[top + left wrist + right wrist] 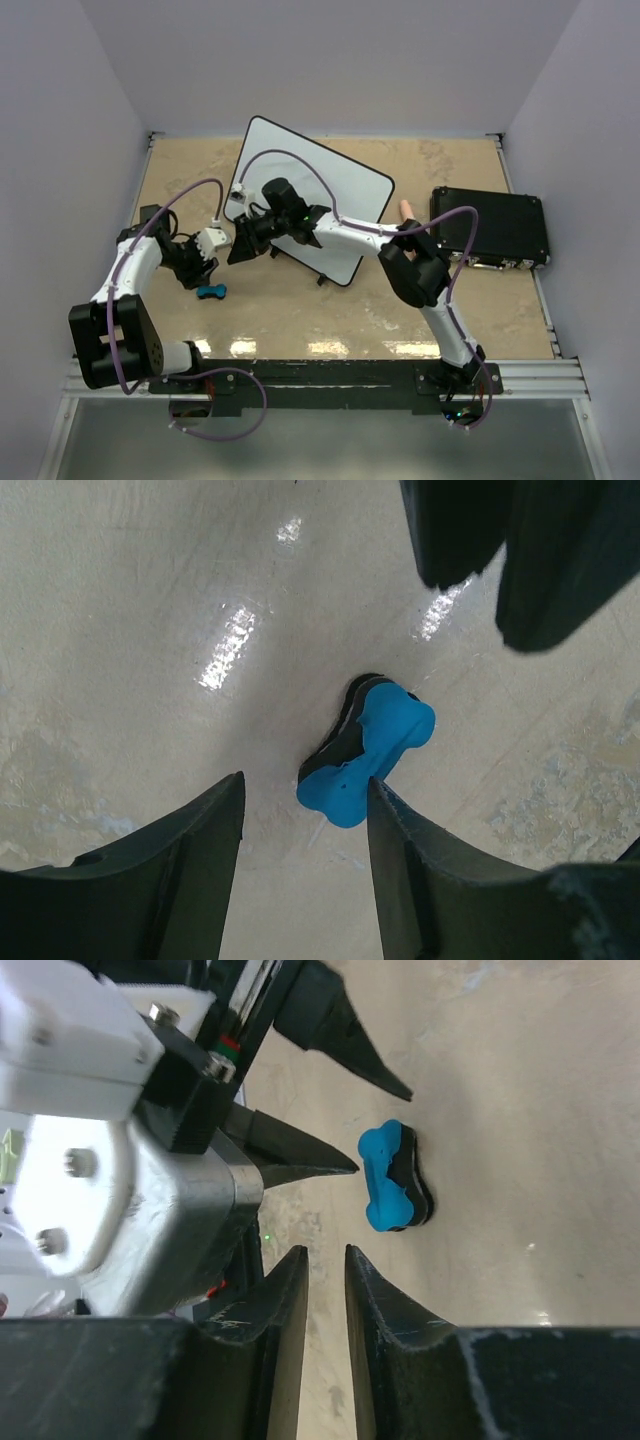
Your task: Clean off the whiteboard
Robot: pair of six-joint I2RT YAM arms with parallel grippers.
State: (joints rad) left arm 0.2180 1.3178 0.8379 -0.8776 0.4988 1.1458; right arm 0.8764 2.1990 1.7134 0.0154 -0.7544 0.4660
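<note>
The whiteboard (322, 196) lies tilted at the middle of the table, and its visible surface is blank. A blue bone-shaped eraser (211, 291) with a black underside lies on the table in front of its left corner. It also shows in the left wrist view (375, 750) and the right wrist view (385, 1176). My left gripper (305, 795) is open and empty, its tips just short of the eraser. My right gripper (326, 1260) hovers beside it over the board's left corner, jaws a narrow gap apart and empty. The right gripper's fingers (455, 530) also show in the left wrist view.
A black rectangular box (490, 228) lies at the right, with a small pinkish object (405, 208) between it and the board. The right arm (350, 232) stretches across the board's front edge. White walls close in the table on three sides.
</note>
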